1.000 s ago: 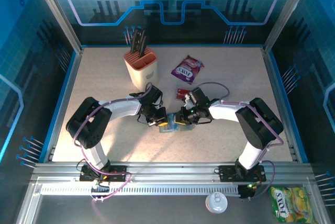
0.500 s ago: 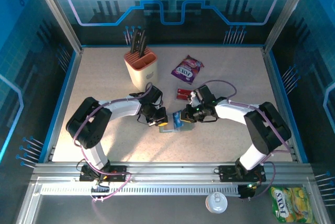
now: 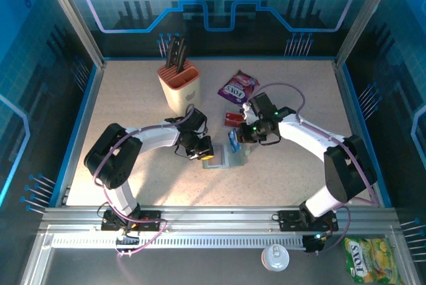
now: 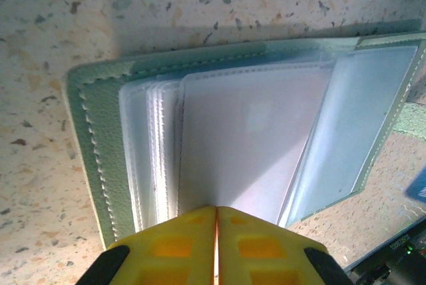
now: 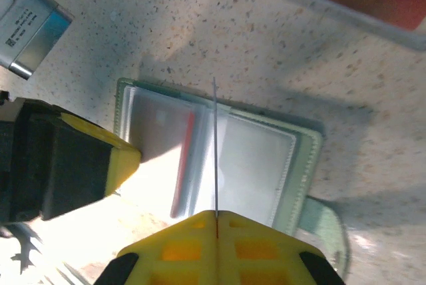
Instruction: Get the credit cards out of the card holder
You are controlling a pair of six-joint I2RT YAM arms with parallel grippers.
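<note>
- Right gripper [image 5: 216, 220] is pinched tight on a blue credit card [image 3: 232, 142]. On the wrist cam I see the card edge-on, just a thin line.
- Card holder [image 5: 305, 160] lies open directly below that gripper, its near corner hidden behind the fingers.
- Left gripper [image 4: 216, 224] is closed on the holder's clear sleeves [image 4: 253, 138]. They're too foggy for me to read what's inside.
- Red credit card [image 3: 233, 120] lies just beyond the right gripper, cropped on the wrist cam.

I count two arms, so two grippers: one left gripper [image 4: 216, 213], one right gripper [image 5: 215, 217]. There is one card holder [image 5: 307, 158]. I make out two credit cards outside it, one blue card [image 3: 232, 141] and one red card [image 3: 232, 120]. One knife block [image 3: 178, 86], its knives too bunched to count. Two snack packets: one purple packet [image 3: 237, 87], one yellow-green packet [image 3: 369, 260]. One white lid [image 3: 274, 257].
</note>
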